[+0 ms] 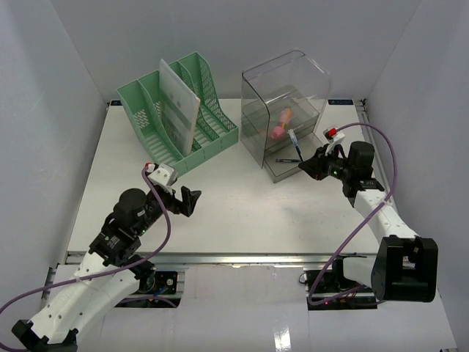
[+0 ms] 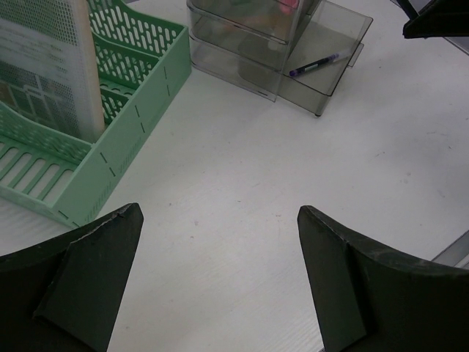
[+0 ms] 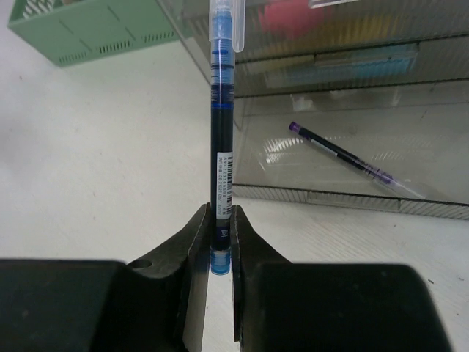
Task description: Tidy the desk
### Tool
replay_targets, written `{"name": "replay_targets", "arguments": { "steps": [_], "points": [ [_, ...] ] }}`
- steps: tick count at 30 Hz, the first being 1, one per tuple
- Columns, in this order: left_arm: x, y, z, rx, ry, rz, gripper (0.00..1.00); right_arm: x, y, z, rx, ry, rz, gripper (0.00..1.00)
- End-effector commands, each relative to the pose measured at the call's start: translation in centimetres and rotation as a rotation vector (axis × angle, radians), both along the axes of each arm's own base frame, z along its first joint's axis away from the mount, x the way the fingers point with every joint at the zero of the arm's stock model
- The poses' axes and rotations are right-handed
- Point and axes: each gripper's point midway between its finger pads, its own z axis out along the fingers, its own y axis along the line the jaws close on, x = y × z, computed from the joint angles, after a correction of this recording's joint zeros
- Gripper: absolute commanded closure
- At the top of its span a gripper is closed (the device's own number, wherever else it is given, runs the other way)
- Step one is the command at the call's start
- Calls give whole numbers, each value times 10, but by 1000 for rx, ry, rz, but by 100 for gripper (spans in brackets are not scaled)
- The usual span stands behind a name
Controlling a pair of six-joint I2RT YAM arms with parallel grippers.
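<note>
The desk (image 1: 242,213) spreads white and wide in front of me, with its metal rail along the near edge. At its right, my right gripper (image 3: 220,224) is clenched on an upright blue pen (image 3: 221,132). It sits just near of the clear drawer box (image 1: 286,81), whose open tray holds a purple pen (image 3: 344,154). At near left, my left gripper (image 2: 220,249) hangs released, jaws wide, near the green file rack (image 1: 183,121).

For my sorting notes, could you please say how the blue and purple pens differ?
The blue pen is pinched in the right gripper; the purple pen lies flat in the pulled-out clear drawer. The blue pen's barrel shows blue ink; the purple pen's is dark, purple-tipped. Both are slim.
</note>
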Motion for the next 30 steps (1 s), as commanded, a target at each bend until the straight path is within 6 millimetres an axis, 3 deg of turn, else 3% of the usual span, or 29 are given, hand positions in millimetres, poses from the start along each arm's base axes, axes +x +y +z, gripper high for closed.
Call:
{"name": "replay_targets", "arguments": {
  "steps": [1, 5, 9, 13, 23, 30],
  "points": [
    [1, 6, 3, 4, -19, 27, 2, 30, -12, 19, 164, 73, -229, 92],
    [0, 8, 6, -4, -32, 33, 2, 38, -48, 0, 197, 175, -419, 92],
    [0, 8, 5, -5, -33, 34, 2, 31, -61, -8, 273, 225, -521, 92],
    [0, 7, 4, -1, -30, 27, 2, 29, -53, -10, 356, 273, -508, 92],
    [2, 10, 3, 3, -28, 46, 2, 68, -42, -27, 455, 464, -488, 91],
    [4, 13, 4, 5, -32, 66, 2, 87, -28, -23, 512, 523, -453, 83]
  ]
}}
